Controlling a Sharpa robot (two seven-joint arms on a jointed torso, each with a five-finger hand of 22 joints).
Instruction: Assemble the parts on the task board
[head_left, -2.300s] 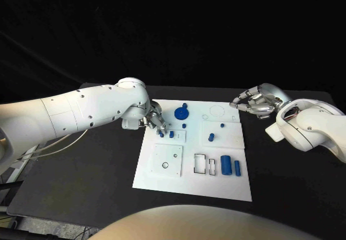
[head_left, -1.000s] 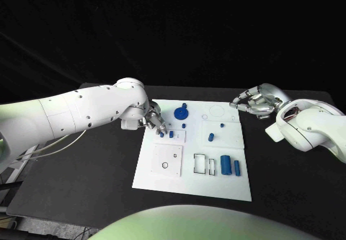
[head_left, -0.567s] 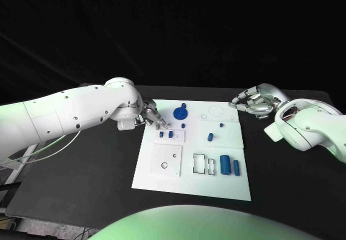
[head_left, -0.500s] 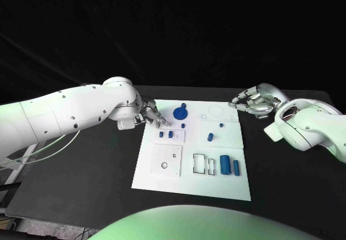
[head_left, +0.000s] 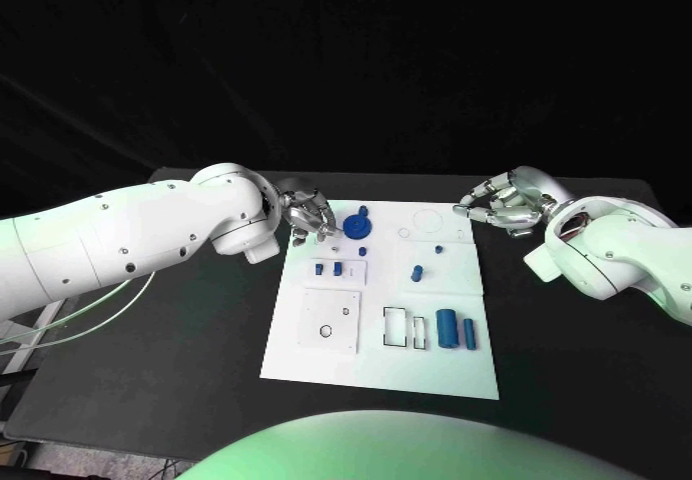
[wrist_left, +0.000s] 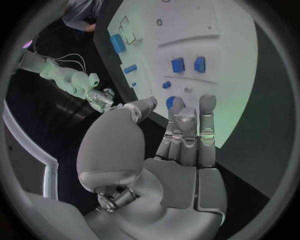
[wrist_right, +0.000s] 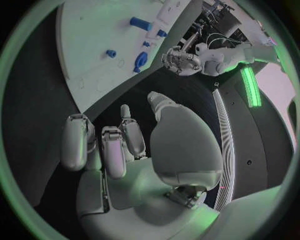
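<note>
- White rectangular task board (head_left: 378, 352) flat in the middle of the black desk (head_left: 159, 350), long side running away from the robot.
- Left robot hand (head_left: 306, 216) raised over the board's far left corner, fingers partly curled, holding nothing; same empty robot hand (wrist_left: 181, 145) seen from behind in the left wrist view, fingertips pointing toward the board.
- Right robot hand (head_left: 500, 206) beyond the board's far right corner, above the desk, fingers curled inward around nothing, well apart from every part.
- Two small blue rectangular blocks (head_left: 327, 268) standing side by side in a raised white square on the board's left half, just below the left robot hand.
- Round blue disc with a knob (head_left: 358, 225) near the board's far edge, close to the left fingertips, not touching them.
- Small blue peg (head_left: 418, 271) near the board's centre.
- Two blue cylinders (head_left: 457, 329), one thicker, one thinner, lying side by side on the right half, beside rectangular cut-outs (head_left: 404, 328).
- White square plate with a small hole (head_left: 329, 318) on the near left part of the board.
</note>
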